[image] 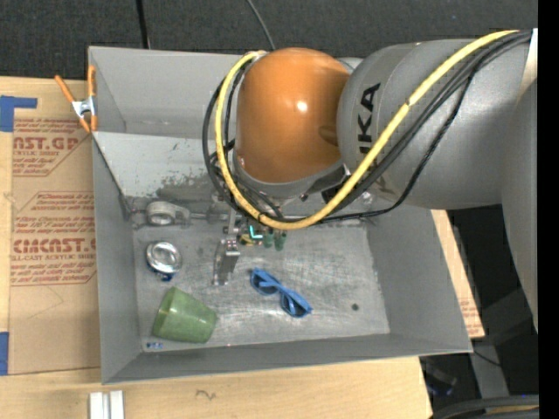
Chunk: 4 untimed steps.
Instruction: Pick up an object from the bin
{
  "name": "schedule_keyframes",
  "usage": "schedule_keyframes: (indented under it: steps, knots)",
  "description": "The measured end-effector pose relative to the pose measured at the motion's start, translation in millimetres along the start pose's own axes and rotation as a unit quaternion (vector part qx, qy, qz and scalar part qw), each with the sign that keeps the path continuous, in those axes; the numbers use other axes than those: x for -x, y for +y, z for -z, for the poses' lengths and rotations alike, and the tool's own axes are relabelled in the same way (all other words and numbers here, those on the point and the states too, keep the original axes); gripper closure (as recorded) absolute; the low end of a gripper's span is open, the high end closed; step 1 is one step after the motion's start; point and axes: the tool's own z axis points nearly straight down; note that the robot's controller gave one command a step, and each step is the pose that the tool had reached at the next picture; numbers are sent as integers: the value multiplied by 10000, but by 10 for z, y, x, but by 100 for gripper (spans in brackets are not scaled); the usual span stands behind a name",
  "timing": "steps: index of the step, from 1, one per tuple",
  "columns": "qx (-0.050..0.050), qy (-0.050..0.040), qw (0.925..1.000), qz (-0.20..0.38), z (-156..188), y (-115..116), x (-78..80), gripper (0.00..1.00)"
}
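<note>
We see the gripper (224, 271) with fingers drawn together, gripping nothing, low over the bin (349, 260) floor between can (162, 257) and sunglasses (281, 292).

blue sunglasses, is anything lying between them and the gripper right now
Nothing visible does. The gripper hangs just to the view's left of the blue sunglasses, with bare bin floor between them. The green cup, silver can and grey roll all lie on the gripper's far side.
</note>
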Motion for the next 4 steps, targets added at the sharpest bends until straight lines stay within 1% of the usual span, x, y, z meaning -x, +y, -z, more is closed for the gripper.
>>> schedule_keyframes:
  steps: [1,2,3,4]
  knots:
    - [-10,13,9987,-515,-1584,-466,-316,0]
    - [48,-107,9879,-1546,-1647,-1414,-422,0]
    - [-7,-55,9894,-1449,-1313,-2050,-164,0]
    - [9,-31,9897,-1431,-1330,-2016,-178,100]
